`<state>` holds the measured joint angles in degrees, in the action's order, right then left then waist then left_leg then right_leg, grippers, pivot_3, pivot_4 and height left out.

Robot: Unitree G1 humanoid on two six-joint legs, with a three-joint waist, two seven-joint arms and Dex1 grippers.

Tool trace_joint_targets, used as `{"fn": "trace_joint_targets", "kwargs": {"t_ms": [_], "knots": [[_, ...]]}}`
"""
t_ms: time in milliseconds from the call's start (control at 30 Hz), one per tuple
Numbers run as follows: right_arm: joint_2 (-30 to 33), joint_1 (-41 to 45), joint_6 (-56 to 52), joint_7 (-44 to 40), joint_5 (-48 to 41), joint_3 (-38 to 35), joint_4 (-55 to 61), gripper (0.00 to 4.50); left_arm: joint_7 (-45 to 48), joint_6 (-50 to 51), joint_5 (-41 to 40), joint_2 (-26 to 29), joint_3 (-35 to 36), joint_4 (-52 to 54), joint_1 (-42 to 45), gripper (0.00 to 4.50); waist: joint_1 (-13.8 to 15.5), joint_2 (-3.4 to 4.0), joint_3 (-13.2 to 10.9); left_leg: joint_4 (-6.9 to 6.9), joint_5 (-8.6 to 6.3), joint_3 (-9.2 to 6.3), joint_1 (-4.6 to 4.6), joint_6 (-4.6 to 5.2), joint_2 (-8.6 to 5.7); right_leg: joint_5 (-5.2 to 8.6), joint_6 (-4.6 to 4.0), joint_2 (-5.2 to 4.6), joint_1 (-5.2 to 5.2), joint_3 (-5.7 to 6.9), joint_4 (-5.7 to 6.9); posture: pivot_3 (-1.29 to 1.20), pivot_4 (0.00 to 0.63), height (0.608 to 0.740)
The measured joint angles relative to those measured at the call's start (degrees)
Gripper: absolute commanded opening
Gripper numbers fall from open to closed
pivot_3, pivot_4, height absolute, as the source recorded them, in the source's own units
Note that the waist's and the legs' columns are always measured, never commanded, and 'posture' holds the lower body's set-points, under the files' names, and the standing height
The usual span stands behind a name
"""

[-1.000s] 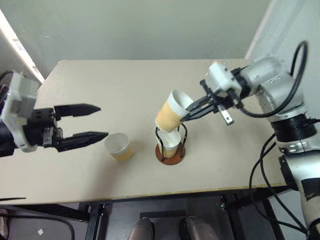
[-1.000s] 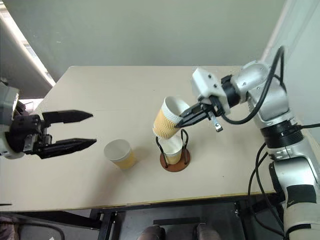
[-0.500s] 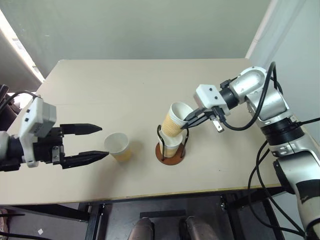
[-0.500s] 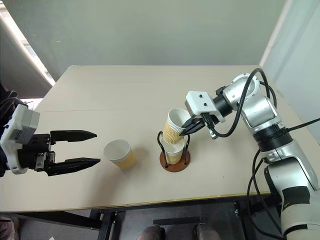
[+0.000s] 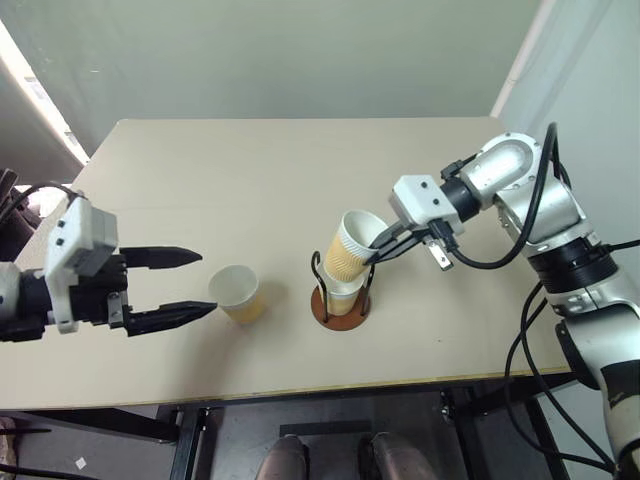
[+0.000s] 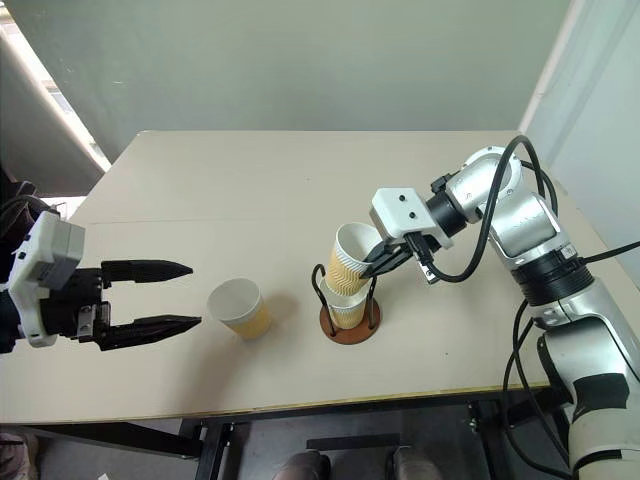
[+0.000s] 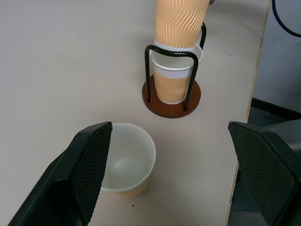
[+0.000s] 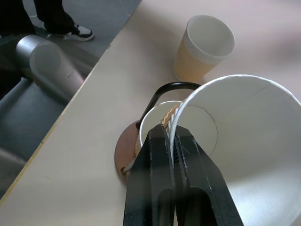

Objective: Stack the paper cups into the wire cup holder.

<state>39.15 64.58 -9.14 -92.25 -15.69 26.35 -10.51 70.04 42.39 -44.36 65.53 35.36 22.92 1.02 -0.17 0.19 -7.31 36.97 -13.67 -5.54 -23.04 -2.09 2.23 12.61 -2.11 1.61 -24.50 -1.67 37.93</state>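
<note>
The wire cup holder (image 5: 340, 308) stands at the middle of the table with one paper cup (image 5: 345, 291) seated upright in it. A second cup (image 5: 352, 247) leans over it, its bottom entering the seated cup's mouth. My right gripper (image 5: 377, 246) is shut on this cup's rim (image 8: 186, 110), one finger inside and one outside. A third cup (image 5: 237, 293) stands upright on the table left of the holder. My left gripper (image 5: 206, 283) hangs open just left of that cup, apart from it, its fingers (image 7: 91, 160) wide.
The tan table (image 5: 250, 170) has bare room behind and to the right of the holder. Its front edge (image 5: 300, 385) runs close in front of the cups. A grey wall lies beyond the far edge.
My right gripper has lowered the tilted cup, so its bottom now meets the seated cup's mouth. The left gripper has sunk slightly and stays open beside the loose cup.
</note>
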Motion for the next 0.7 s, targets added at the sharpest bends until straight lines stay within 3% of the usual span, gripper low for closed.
{"fn": "trace_joint_targets", "kwargs": {"t_ms": [267,300,400,700], "knots": [[-1.39,-0.02,0.01,0.00,2.11,0.69,0.17,0.02,-0.06,-0.02,1.12,0.00,-0.12,-0.46,-0.16,4.26,-0.02,0.00,0.00,0.00,0.00,-0.01,-0.01,0.00,0.00,0.00,0.00,0.00,-0.02,0.00,0.00,0.00,0.150,0.740],[-1.41,-0.02,0.01,0.00,2.38,0.72,0.16,0.21,-0.06,-0.02,1.14,0.00,-0.12,-0.46,-0.16,4.26,0.01,0.00,0.00,0.00,-0.01,-0.01,-0.02,0.00,0.00,0.00,0.00,0.00,-0.02,0.00,0.00,0.00,0.150,0.740],[-1.27,0.00,-0.02,0.00,2.46,0.85,-0.03,0.92,-0.21,-0.02,1.38,0.01,-0.12,-0.48,-0.16,4.26,0.05,0.00,0.00,0.00,-0.01,-0.01,-0.04,0.00,0.00,0.00,0.00,0.00,-0.02,0.00,-0.01,0.00,0.150,0.740],[-0.73,0.14,-1.44,0.02,1.03,1.34,0.80,3.98,0.08,-0.82,3.97,1.27,-1.07,-1.38,-0.61,4.26,0.01,0.00,0.00,-0.02,-0.03,-0.02,-0.04,-0.02,0.00,0.00,-0.01,0.00,-0.05,0.00,0.00,0.00,0.150,0.740]]}}
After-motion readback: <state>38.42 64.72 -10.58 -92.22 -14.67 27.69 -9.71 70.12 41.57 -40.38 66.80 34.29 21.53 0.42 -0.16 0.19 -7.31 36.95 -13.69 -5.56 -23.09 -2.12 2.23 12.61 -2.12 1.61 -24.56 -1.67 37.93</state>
